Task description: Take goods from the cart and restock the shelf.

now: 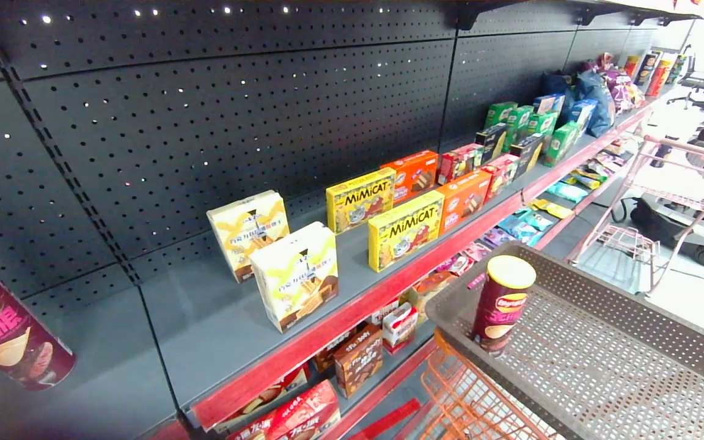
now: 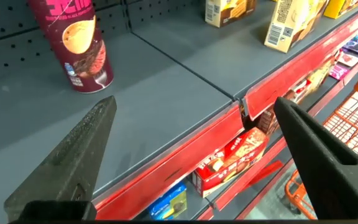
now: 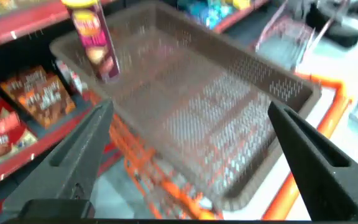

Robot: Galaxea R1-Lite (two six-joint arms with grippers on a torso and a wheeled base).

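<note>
A maroon chip can [image 1: 3, 324] with a yellow lid stands upright on the grey shelf [image 1: 113, 373] at the far left; the same can [image 2: 73, 43] stands beyond my left gripper [image 2: 194, 115], which is open and holds nothing, just off the shelf's red front edge. A second maroon chip can [image 1: 502, 302] stands upright in the brown perforated cart tray [image 1: 621, 342]. That can [image 3: 95, 37] sits at one corner of the tray [image 3: 229, 112], beyond my open, empty right gripper [image 3: 188, 115].
Rows of snack boxes [image 1: 297, 281] stand along the shelf toward the right, with more goods on the lower shelf [image 1: 358, 357]. An orange wire basket [image 1: 474, 403] hangs under the tray. A pink cart [image 1: 663, 208] stands farther down the aisle.
</note>
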